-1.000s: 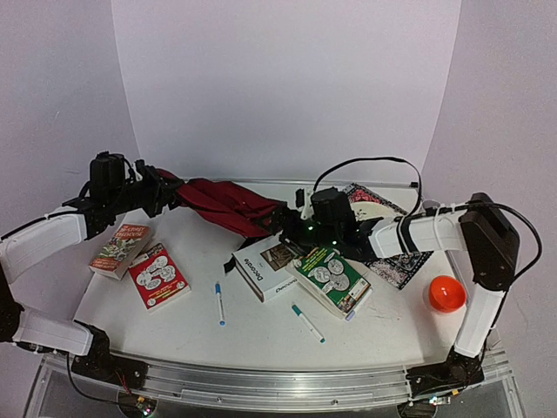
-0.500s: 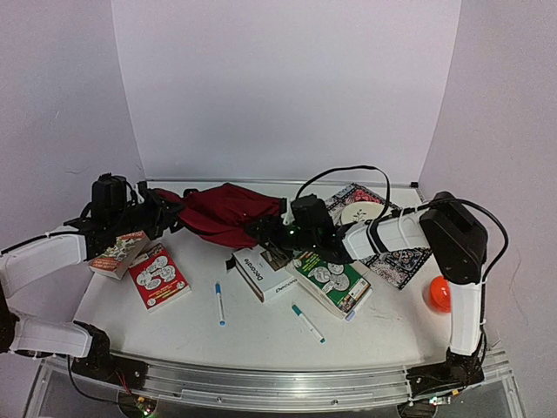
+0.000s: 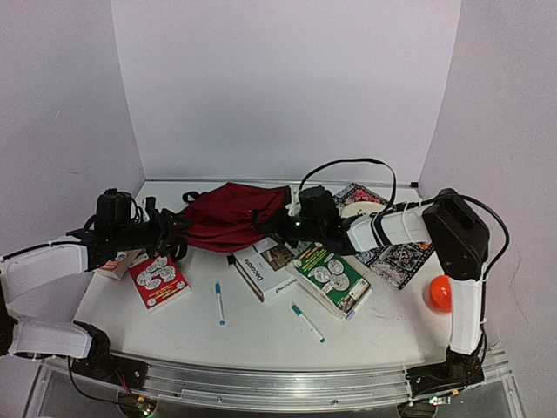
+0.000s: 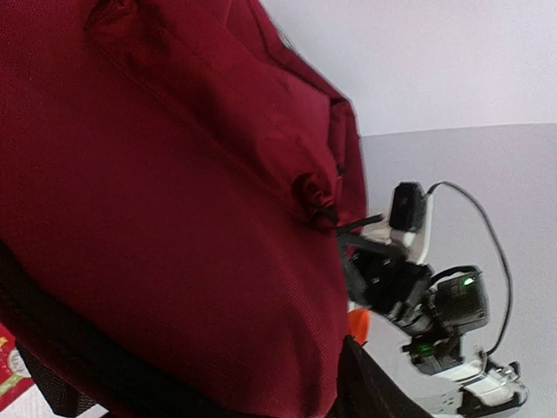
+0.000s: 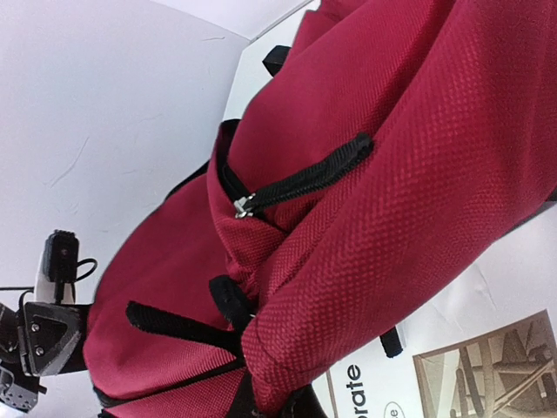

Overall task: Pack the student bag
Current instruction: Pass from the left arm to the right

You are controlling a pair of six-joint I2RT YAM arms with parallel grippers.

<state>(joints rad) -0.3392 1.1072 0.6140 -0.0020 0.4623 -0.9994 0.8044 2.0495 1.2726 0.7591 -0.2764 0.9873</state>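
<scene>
Between left gripper [image 3: 174, 233] and right gripper [image 3: 275, 225]: student bag [image 3: 231, 216].
Pinched at 3 o'clock by the right; left's gap, at 9 o'clock, unclear.

**Hidden and cropped parts around the student bag [image 3: 233, 218].**
Both wrist views crop the bag at their edges; overhead, the left fingers [image 3: 177, 233] are too small to judge, and the right arm [image 3: 470, 313] half-hides the orange ball [image 3: 438, 294].

Both arms reach low and inward, the left arm [image 3: 43, 261] with its tool [image 3: 174, 233] at the student bag [image 3: 231, 216], opening hidden, the right arm [image 3: 396, 228] with its tool [image 3: 274, 225] clamped on that bag's fabric.
</scene>
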